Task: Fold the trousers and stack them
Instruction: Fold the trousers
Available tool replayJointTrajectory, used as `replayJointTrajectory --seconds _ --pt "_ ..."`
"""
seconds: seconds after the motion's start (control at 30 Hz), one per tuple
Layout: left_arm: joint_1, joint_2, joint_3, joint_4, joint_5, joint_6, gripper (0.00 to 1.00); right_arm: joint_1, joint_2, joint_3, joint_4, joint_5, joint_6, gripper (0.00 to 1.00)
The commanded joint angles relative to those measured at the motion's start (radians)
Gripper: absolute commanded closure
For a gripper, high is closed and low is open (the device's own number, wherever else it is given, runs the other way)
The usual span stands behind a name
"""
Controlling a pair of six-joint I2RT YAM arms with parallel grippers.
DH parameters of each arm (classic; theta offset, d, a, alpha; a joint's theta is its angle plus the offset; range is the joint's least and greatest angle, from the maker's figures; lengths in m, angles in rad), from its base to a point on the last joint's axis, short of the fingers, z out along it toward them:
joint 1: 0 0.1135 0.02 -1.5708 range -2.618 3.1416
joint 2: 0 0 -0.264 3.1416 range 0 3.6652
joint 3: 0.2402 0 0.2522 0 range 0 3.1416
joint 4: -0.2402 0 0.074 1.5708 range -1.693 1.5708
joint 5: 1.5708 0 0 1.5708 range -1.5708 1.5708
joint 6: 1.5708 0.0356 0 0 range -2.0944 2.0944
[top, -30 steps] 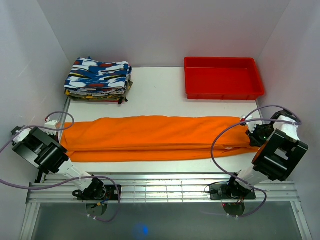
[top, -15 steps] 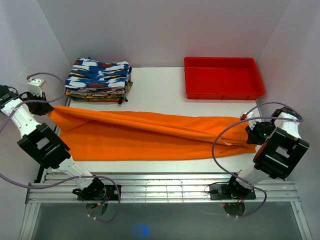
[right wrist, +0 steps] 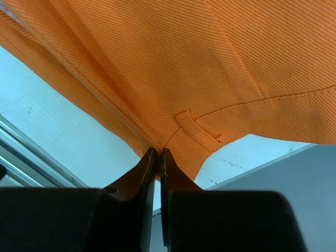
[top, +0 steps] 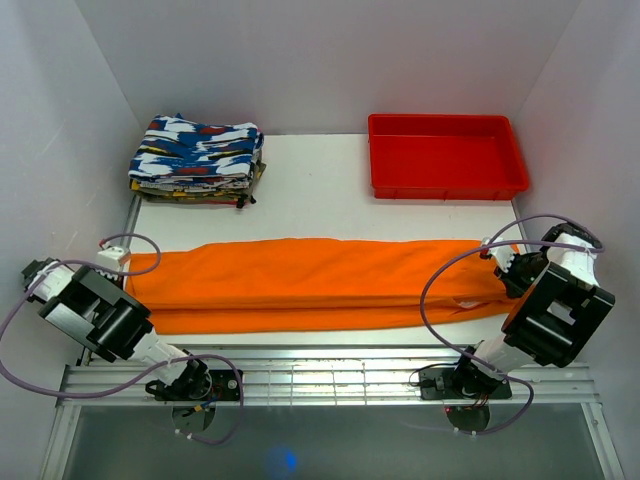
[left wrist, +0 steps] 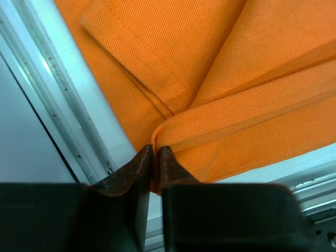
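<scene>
Since the left arm swung its end of the cloth up toward 10 o'clock half a second ago, the top view shows that end back down. The trousers [top: 310,285] lie flat again as one long orange band across the near half of the table [top: 310,200], running from 9 o'clock to 3 o'clock. The band looks smoother but about as wide as a second ago, with a folded layer along its near edge. The left gripper [top: 126,266] sits at the 9 o'clock end and the right gripper [top: 500,268] at the 3 o'clock end, which hardly moved. The patterned clothes [top: 197,158] wait at 11 o'clock and the red tray [top: 448,188] at 1 o'clock, both well apart from the band.

Seen from the left wrist, the jaws stand nearly together with a doubled edge of orange cloth pinched at their tips. A sliver of cloth shows in the gap, so the hold is still on, if perhaps easing.

From the right wrist, the jaws are clamped tight on the waistband just beside a belt loop [right wrist: 197,131].

My reading is that the lengthwise fold is laid and shaken flat. The next fold, end to end, has not begun.
</scene>
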Motion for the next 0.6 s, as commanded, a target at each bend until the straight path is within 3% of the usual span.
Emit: replayJointTrajectory --seconds 0.0,0.17,0.27,0.33,0.57 --pt "0.009 -0.047 0.051 0.023 -0.017 0.097 0.72 -0.020 -0.007 0.017 0.071 0.141 -0.052 0.92" --pt "0.015 -0.023 0.295 -0.261 0.167 0.099 0.38 -0.019 0.019 0.051 0.062 0.150 -0.044 0.92" --pt "-0.005 0.026 0.448 -0.339 0.264 0.046 0.35 -0.019 0.030 0.060 0.060 0.158 -0.038 0.92" --pt "-0.035 0.063 0.479 -0.338 0.242 -0.040 0.34 -0.019 0.031 0.056 0.065 0.169 -0.037 0.92" --pt "-0.192 0.074 0.387 -0.156 0.128 -0.269 0.33 -0.010 0.028 0.051 0.059 0.193 -0.027 0.92"
